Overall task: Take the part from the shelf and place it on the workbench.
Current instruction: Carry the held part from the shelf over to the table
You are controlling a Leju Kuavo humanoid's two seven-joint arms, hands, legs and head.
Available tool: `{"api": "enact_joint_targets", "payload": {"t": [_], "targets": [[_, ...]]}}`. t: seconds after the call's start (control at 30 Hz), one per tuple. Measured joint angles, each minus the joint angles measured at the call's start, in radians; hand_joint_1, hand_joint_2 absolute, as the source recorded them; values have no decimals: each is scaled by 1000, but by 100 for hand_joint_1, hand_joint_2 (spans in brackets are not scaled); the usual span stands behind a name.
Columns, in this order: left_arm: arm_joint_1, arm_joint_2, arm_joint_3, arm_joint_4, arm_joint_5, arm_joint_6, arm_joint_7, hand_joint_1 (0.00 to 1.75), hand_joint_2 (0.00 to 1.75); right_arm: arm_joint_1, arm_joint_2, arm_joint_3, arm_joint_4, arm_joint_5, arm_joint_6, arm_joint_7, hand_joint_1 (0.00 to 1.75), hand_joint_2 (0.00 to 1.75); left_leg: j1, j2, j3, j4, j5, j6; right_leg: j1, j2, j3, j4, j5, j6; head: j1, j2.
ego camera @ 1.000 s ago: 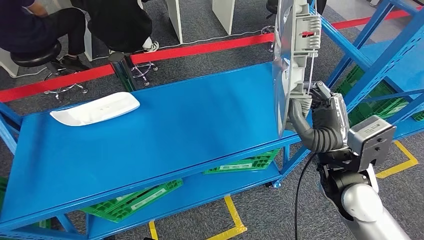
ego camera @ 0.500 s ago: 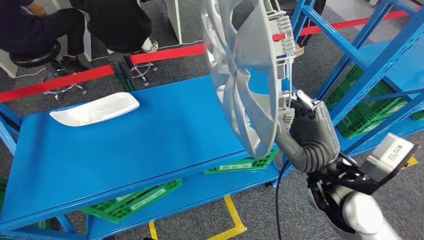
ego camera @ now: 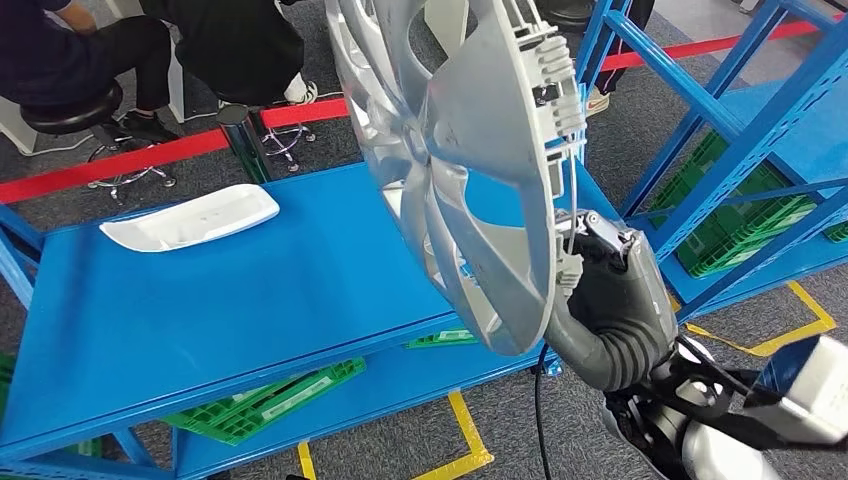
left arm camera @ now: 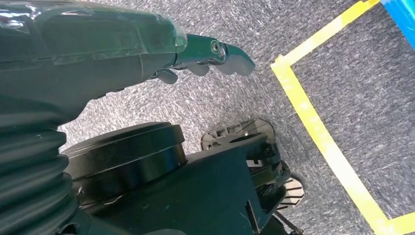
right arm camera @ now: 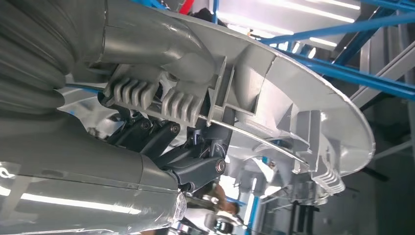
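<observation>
right hand [ego camera: 600,275] gripping wheel cover [ego camera: 460,170] by rim, held upright over blue surface [ego camera: 250,290] edge to clear it | left hand [left arm camera: 215,54] hanging, fingers apart, holding nothing

Right hand [ego camera: 603,285]: grey ribbed cover being shown at wrist, dark fingers [right arm camera: 195,161], black cable [ego camera: 540,400] being trailed below; silver forearm being glimpsed.

right hand [ego camera: 605,285] raised, fingers clamped on something; left hand [left arm camera: 215,56] hangs down, fingers loosely apart.
</observation>
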Motion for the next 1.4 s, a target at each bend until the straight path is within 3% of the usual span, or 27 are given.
{"api": "enact_joint_targets", "payload": {"t": [0.27, 0.37, 0.43, 0.5, 0.53, 0.57, 0.6, 0.7, 0.77, 0.87, 0.93, 1.03, 1.07, 1.1, 1.17, 1.23, 1.33, 1.4], "targets": [[2, 8, 0, 1, 8, -2, 14, 0, 175, 179, 28, 25, -48, 83, -78, -122, 175, 175, -5, -7, -3, 4, -2, 5, -3, -5, 2, -7, 3, 5, -1, 0], [0, 31, 1, 2, 29, 17, -15, 0, 175, 211, 40, 30, -47, 83, -68, -167, 175, 175, 0, -3, 2, -6, 8, 14, -3, -1, 0, -3, -2, 13, -2, 0], [-2, 48, 3, 3, 40, 22, -27, 0, 175, 216, 54, 34, -42, 79, -58, -196, 175, 175, 5, 1, 7, -16, 17, 22, -2, 0, -23, 55, -45, 14, 4, 0], [-2, 64, 4, 5, 49, 25, -31, 0, 175, 215, 69, 39, -33, 78, -57, -218, 175, 175, 3, 3, 7, -17, 19, 24, -1, 0, -73, 182, -109, 14, 12, 0], [-2, 70, 4, 5, 54, 27, -31, 0, 175, 215, 75, 41, -28, 77, -63, -223, 175, 175, 2, 3, 8, -17, 19, 24, -1, -1, -95, 238, -127, 13, 13, 0], [-2, 75, 4, 6, 58, 29, -31, 0, 175, 215, 80, 43, -21, 74, -71, -225, 175, 175, 1, 3, 8, -17, 19, 24, -1, -1, -106, 266, -126, 12, 14, 0], [-2, 79, 4, 6, 61, 31, -31, 0, 175, 215, 84, 44, -15, 69, -80, -225, 175, 175, 0, 3, 9, -16, 18, 23, -1, -1, -99, 255, -105, 9, 14, 0], [-2, 84, 4, 7, 65, 36, -31, 0, 175, 214, 90, 43, 4, 49, -91, -227, 175, 175, -2, -2, 11, -15, 15, 15, 2, 0, -21, 88, -11, -6, 15, 0], [-3, 85, 4, 7, 69, 41, -31, 0, 175, 213, 92, 41, 11, 37, -92, -231, 175, 175, -2, -3, 5, -13, 18, 2, 8, 2, 7, 26, 2, -16, 13, 0], [-3, 85, 7, 7, 78, 50, -30, 0, 175, 213, 94, 32, 21, 14, -92, -243, 175, 175, 0, -3, -5, -8, 16, -17, 10, -1, 9, 2, 3, -27, 11, 0], [-3, 85, 10, 7, 84, 58, -28, 0, 175, 216, 97, 24, 28, -5, -92, -249, 175, 175, 2, -3, -27, 42, -31, -28, 6, -4, 9, -16, 9, -41, 1, 0], [-2, 84, 13, 7, 89, 63, -20, 0, 175, 225, 101, 12, 41, -29, -93, -255, 175, 175, 10, -3, -88, 204, -124, -39, 9, -8, -4, -15, 18, -51, -16, 0], [-2, 84, 14, 7, 89, 64, -15, 0, 175, 229, 101, 9, 46, -32, -93, -260, 175, 175, 12, -3, -96, 233, -128, -42, 9, -9, -8, -13, 20, -50, -18, 0], [-1, 84, 14, 7, 88, 64, -11, 0, 175, 233, 102, 5, 51, -32, -95, -267, 175, 175, 14, -3, -88, 228, -113, -45, 9, -10, -13, -10, 22, -49, -19, 0], [-2, 87, 16, 7, 86, 64, -4, 0, 175, 242, 106, -4, 59, -27, -100, -281, 175, 175, 19, -2, -25, 125, -52, -49, 7, -10, -22, -2, 26, -44, -21, 0], [-3, 89, 18, 7, 86, 62, 0, 0, 175, 251, 109, -10, 63, -21, -106, -293, 175, 175, 20, -4, 35, 19, -20, -47, 7, -9, -30, 6, 31, -34, -23, 0], [-3, 90, 20, 7, 87, 53, 4, 0, 175, 262, 117, -14, 67, 9, -112, -297, 175, 175, 15, -7, 37, -9, -12, -28, 7, -8, -36, 6, 46, -12, -19, 0], [-4, 90, 21, 7, 87, 44, 5, 0, 175, 264, 121, -13, 70, 41, -117, -289, 175, 175, 14, -6, 25, -11, 2, -10, 4, -7, -46, 16, 30, -1, -15, 0]]}}
